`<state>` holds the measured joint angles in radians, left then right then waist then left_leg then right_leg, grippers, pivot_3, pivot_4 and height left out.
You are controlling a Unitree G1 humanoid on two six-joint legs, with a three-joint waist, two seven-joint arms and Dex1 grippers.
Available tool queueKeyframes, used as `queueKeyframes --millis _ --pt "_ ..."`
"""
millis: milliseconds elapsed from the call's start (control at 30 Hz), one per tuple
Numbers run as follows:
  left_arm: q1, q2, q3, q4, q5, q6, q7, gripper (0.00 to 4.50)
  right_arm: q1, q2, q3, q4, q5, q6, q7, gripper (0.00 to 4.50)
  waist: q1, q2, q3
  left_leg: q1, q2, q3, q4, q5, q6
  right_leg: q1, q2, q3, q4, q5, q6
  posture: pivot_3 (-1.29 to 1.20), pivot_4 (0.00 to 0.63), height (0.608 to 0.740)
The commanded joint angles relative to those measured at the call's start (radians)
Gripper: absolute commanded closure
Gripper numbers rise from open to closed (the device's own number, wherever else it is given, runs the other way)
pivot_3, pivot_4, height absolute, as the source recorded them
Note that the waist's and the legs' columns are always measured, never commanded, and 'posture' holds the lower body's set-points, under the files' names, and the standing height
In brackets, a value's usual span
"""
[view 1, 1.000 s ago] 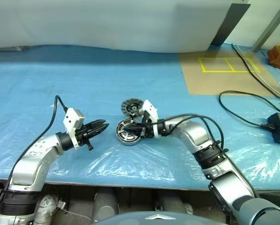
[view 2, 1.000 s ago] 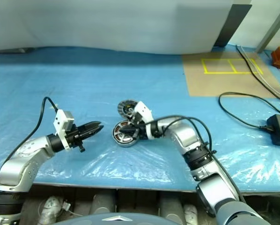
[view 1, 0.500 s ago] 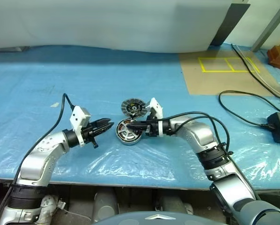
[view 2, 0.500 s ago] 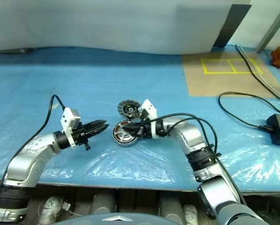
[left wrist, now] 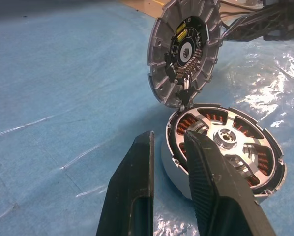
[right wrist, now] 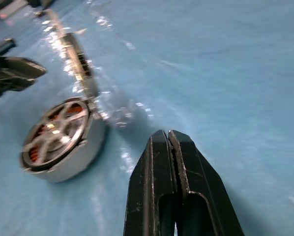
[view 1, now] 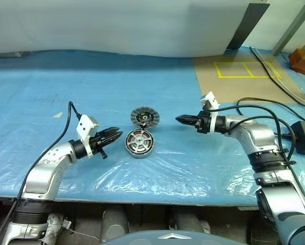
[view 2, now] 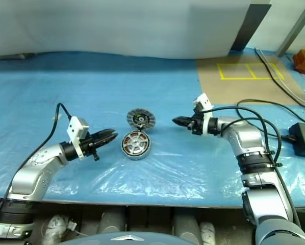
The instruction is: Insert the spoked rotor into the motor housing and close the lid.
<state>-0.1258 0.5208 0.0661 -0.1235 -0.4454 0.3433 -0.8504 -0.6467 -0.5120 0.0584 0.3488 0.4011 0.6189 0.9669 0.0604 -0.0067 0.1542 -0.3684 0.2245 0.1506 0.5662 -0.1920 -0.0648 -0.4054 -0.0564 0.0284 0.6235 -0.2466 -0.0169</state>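
Right gripper [view 1: 179,119] withdrawn rightward (jaws closed), lid [left wrist: 184,51] upright behind motor housing [left wrist: 225,150]

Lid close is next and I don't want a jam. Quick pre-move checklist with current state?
1. Spoked rotor seated in motor housing: ok, spokes sit inside the rim over the copper windings.
2. Lid open, standing tilted behind the housing: ok.
3. Lid joined to the housing at its lower edge: cannot tell how firmly.
4. Right gripper shut, empty, clear of the parts: ok.
5. Left gripper beside the housing, slightly open, holding nothing: ok.
6. Blue sheet around the parts free of obstacles: ok.
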Motion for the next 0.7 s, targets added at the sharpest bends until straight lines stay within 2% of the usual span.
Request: queueKeyframes --millis 33,67,267,467,700 --pt "-0.030 -0.010 0.003 0.012 0.009 -0.037 0.001 3.54 -0.064 0.054 -0.002 0.068 -0.041 -0.100 -0.028 4.10 0.001 0.000 0.000 0.000 0.000 0.000 0.000 0.000 0.000 0.000 0.000 0.000 0.000 0.000 0.000 0.00 0.150 0.740" --pt "-0.039 -0.014 0.001 0.026 0.017 -0.042 0.007 3.54 -0.074 0.072 0.010 0.084 -0.055 -0.125 -0.021 3.92 0.002 0.000 0.000 0.000 0.000 0.000 0.000 0.000 0.000 0.000 0.000 0.000 0.000 0.000 0.000 0.00 0.150 0.740" --pt "-0.068 -0.025 -0.001 0.071 0.040 -0.064 0.012 3.54 -0.162 0.150 0.026 0.187 -0.096 -0.183 -0.013 2.00 0.007 0.000 0.000 -0.002 0.000 0.000 0.000 0.000 0.000 -0.001 -0.001 -0.001 0.000 0.000 0.000 0.00 0.150 0.740" --pt "-0.076 -0.038 -0.008 0.084 0.052 -0.079 0.019 3.54 -0.315 0.225 0.024 0.360 -0.133 -0.284 0.012 2.00 0.005 0.000 0.000 -0.002 0.000 0.000 0.001 0.000 0.000 -0.001 -0.001 -0.001 0.001 0.000 0.000 0.00 0.150 0.740" --pt "-0.069 -0.045 -0.007 0.082 0.056 -0.084 0.019 3.54 -0.430 0.300 0.055 0.477 -0.149 -0.287 0.166 2.00 0.007 0.000 0.000 -0.005 0.001 0.000 0.000 0.001 0.001 -0.002 0.000 -0.003 0.000 0.000 -0.001 0.00 0.150 0.740"
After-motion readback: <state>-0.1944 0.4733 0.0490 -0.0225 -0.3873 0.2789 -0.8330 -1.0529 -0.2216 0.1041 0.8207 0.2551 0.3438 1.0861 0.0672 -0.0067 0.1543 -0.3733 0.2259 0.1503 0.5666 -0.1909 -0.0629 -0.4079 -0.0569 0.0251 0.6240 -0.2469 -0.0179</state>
